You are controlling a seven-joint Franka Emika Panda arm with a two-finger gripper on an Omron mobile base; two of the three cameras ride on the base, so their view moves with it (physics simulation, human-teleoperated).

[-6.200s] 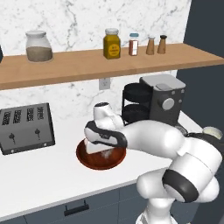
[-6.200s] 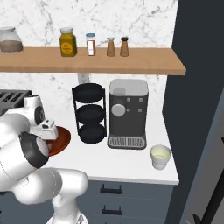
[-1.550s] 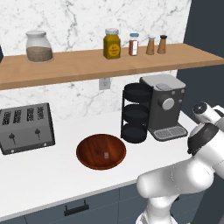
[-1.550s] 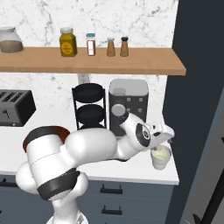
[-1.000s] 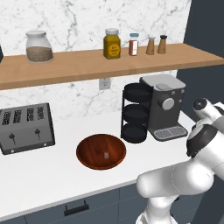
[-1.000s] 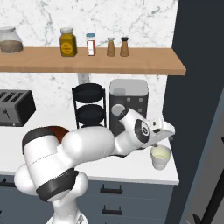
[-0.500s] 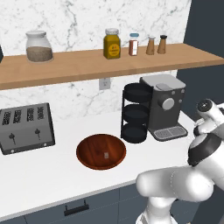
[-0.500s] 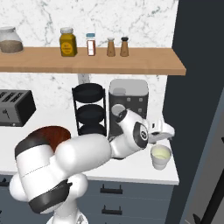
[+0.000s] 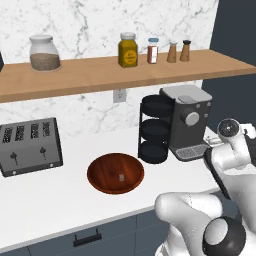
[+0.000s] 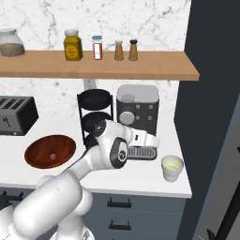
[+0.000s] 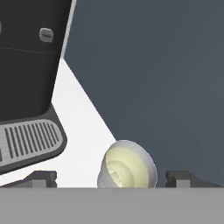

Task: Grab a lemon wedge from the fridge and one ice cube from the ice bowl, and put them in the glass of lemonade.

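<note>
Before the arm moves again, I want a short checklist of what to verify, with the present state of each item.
1. Gripper jaws apart and holding nothing: ok.
2. Glass of lemonade upright on the counter, beside the coffee machine: ok.
3. Ice cube in the glass: ok, a pale cube shows in the liquid.
4. Lemon wedge in the glass: cannot tell.
5. A cube left in the ice bowl: ok.
6. Fridge door open: cannot tell.
</note>
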